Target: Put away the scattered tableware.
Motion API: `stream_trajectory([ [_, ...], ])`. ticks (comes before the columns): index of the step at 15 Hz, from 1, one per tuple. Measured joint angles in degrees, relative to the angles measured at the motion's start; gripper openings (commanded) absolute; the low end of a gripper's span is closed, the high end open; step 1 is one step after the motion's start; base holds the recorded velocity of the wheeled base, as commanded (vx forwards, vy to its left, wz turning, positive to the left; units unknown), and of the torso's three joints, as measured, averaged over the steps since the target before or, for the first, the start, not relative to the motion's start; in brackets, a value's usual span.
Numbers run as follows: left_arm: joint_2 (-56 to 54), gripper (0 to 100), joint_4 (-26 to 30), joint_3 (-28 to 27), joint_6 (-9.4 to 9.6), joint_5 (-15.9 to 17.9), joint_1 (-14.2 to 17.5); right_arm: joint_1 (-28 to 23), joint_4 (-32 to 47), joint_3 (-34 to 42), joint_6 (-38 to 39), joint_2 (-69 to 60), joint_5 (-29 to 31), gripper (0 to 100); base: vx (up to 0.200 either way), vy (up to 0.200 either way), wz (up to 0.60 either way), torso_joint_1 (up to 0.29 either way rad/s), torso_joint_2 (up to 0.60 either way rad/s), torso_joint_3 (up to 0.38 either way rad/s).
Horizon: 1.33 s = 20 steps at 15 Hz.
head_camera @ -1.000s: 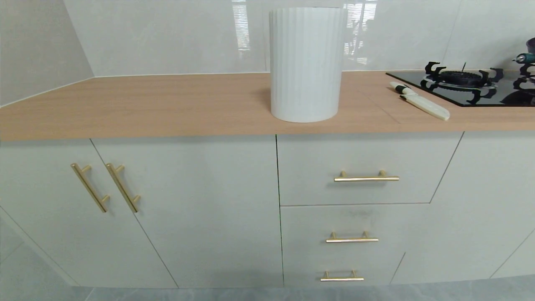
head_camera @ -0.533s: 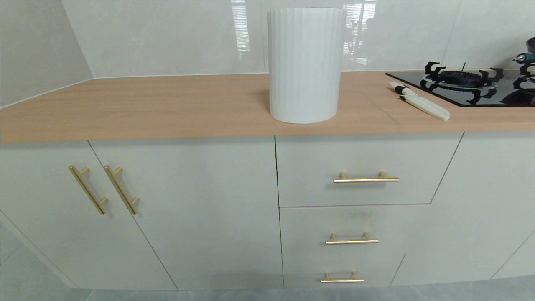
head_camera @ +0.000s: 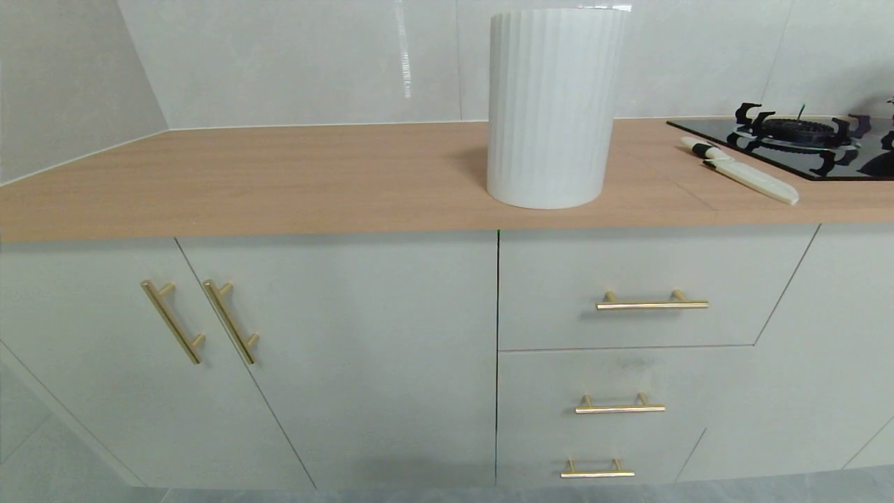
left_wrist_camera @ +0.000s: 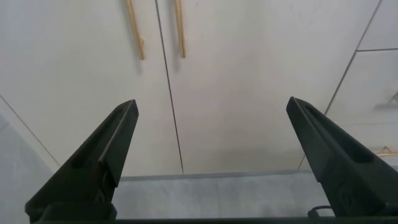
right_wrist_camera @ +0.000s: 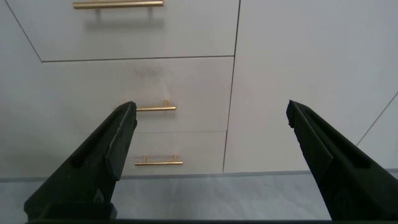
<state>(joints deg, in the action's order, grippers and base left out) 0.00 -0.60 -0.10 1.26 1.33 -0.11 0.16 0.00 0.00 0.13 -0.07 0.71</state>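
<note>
A tall white ribbed container [head_camera: 550, 105] stands upright on the wooden countertop [head_camera: 279, 175], near its front edge. To its right a cream-coloured knife [head_camera: 740, 179] with a black band lies flat on the counter beside the hob. My left gripper [left_wrist_camera: 211, 104] is open and holds nothing; it hangs low in front of the cabinet doors, above the floor. My right gripper [right_wrist_camera: 210, 107] is open too, with nothing between its fingers, and faces the lower drawers.
A black gas hob [head_camera: 796, 136] sits at the counter's far right. Below are two doors with gold handles [head_camera: 173, 321] [left_wrist_camera: 135, 28] and a stack of three drawers with gold bar handles [head_camera: 651, 304] [right_wrist_camera: 155, 109]. Grey floor lies below.
The whole head view has shifted to the right, so the camera has moved. The container and the knife keep their places on the counter.
</note>
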Motion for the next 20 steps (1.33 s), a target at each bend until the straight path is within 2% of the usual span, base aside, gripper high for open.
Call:
stream_trajectory([
  [4,0.00,100,-0.02,0.00,-0.11,-0.10,0.04,0.00,0.00,0.00,0.00,0.00,0.00,100,0.150,0.000,0.00,0.001,0.00,0.003],
  [15,0.00,100,0.02,0.00,-0.11,-0.05,0.01,0.00,0.00,0.00,0.09,0.00,0.00,100,0.000,0.000,0.00,0.000,0.00,0.000],
  [20,0.00,100,0.05,0.02,-0.11,-0.02,0.01,0.00,0.00,0.00,0.09,0.00,0.00,100,0.000,0.000,0.00,0.029,-0.23,-0.267],
])
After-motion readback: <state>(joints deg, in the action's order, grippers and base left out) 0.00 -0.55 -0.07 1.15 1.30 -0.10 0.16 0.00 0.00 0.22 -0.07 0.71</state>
